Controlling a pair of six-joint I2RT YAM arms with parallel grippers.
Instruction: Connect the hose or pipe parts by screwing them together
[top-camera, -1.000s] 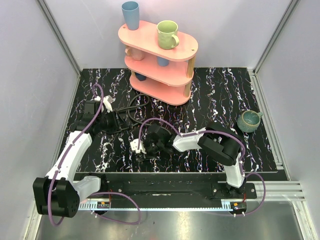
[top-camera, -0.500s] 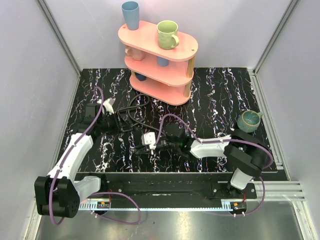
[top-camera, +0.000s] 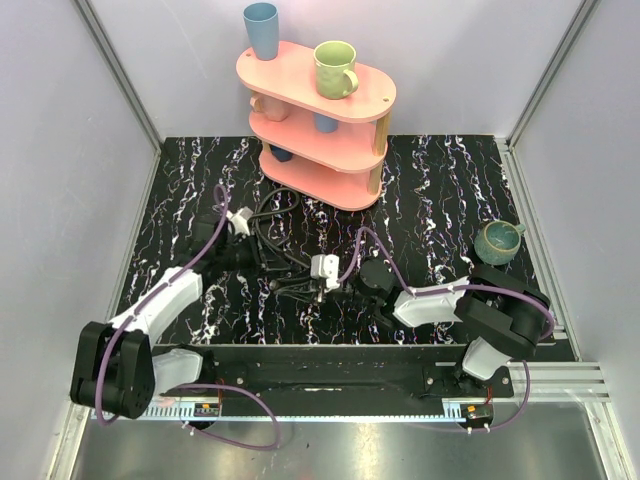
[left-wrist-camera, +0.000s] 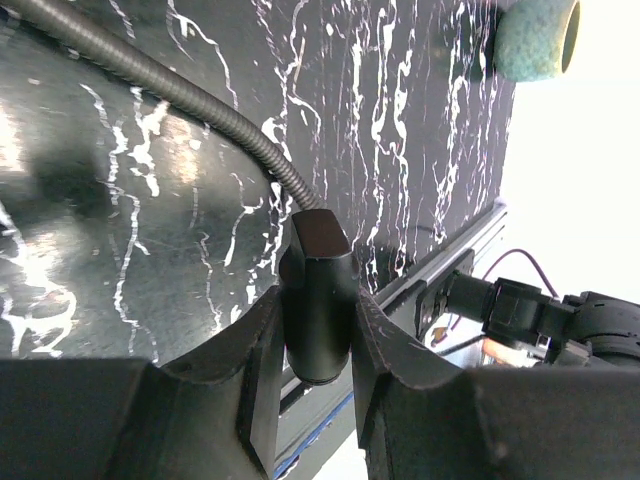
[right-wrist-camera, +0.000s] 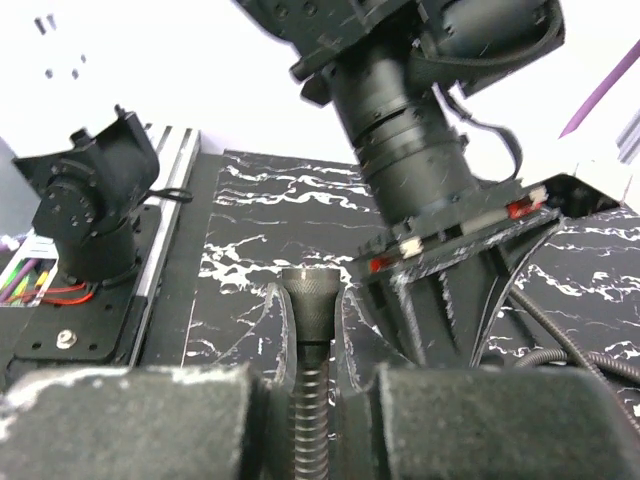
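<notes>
In the left wrist view my left gripper (left-wrist-camera: 318, 312) is shut on a smooth black cylindrical end fitting (left-wrist-camera: 318, 262). Its ribbed hose (left-wrist-camera: 190, 95) runs away to the upper left over the marbled table. My right gripper (right-wrist-camera: 313, 312) is shut on a second ribbed hose (right-wrist-camera: 312, 400) just below its knurled nut (right-wrist-camera: 310, 288), which points at the left arm's wrist (right-wrist-camera: 415, 150). From above, the two grippers (top-camera: 268, 262) (top-camera: 303, 283) sit close together at the table's middle left, with black hose loops (top-camera: 270, 215) behind them. The two hose ends stay apart.
A pink three-tier shelf (top-camera: 300, 80) with mugs stands at the back centre. A green mug (top-camera: 497, 241) sits on the table at the right. A metal rail (top-camera: 330, 365) with the arm bases runs along the near edge.
My right gripper has closed on the hose end and carried it right and slightly away from the near edge. My left gripper has shifted right toward it, still holding its fitting.
</notes>
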